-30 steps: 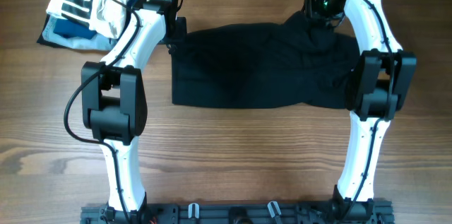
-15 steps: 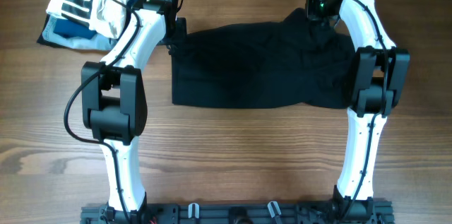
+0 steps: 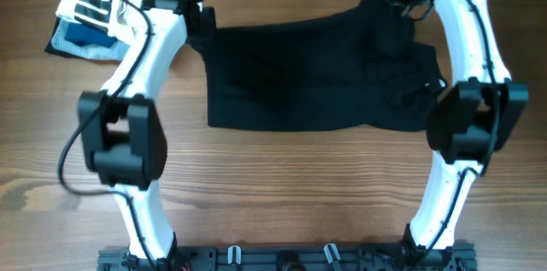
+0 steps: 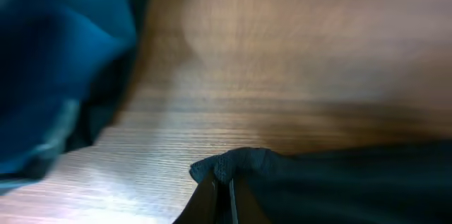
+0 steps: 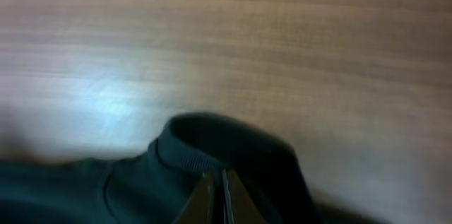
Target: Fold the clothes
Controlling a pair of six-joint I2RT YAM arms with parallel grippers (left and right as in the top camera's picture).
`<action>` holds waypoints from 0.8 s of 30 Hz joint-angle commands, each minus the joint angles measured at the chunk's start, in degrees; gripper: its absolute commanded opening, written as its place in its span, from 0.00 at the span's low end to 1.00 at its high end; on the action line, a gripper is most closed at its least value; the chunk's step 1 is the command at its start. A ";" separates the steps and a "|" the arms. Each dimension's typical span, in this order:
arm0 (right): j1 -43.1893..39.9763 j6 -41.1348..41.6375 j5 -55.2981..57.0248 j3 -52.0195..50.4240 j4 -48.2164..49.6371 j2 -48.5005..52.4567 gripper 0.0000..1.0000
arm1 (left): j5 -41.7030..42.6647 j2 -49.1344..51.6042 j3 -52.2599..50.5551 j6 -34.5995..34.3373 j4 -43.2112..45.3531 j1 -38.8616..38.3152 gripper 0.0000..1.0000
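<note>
My left gripper (image 4: 224, 190) pinches a corner of the black garment (image 3: 316, 74), my right gripper (image 5: 218, 185) its collar, both by the desk's (image 3: 282, 185) far edge.

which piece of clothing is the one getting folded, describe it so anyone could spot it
Look at the middle of the wooden table. The large black garment lies spread out there. Unlike the pile of striped, white and blue clothes bunched at the far left corner, it is plain black and lies on its own.
</note>
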 commanded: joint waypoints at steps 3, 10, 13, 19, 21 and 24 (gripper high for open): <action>0.09 -0.72 -0.07 -0.02 -14.56 -2.82 0.04 | -0.28 -4.44 -0.09 -0.98 -1.99 0.31 0.04; 0.09 1.20 0.15 -1.49 -26.99 -2.82 0.04 | -0.11 -2.86 -0.20 -0.96 -11.52 0.31 0.04; 0.11 2.40 0.13 -1.49 -30.77 -2.82 0.04 | 0.13 -2.78 -0.20 -0.94 -14.05 0.31 0.04; 0.11 2.21 1.55 -6.29 -32.96 -3.74 0.04 | 4.00 -2.32 -1.55 -0.94 -16.50 0.31 0.04; 0.09 2.43 1.62 -11.78 -30.40 -4.96 0.04 | 7.45 -2.29 -3.08 -0.94 -16.31 0.07 0.04; 0.11 2.97 1.42 -20.11 -26.10 -7.98 0.04 | 7.65 -2.29 -5.64 -0.72 -16.33 -0.94 0.04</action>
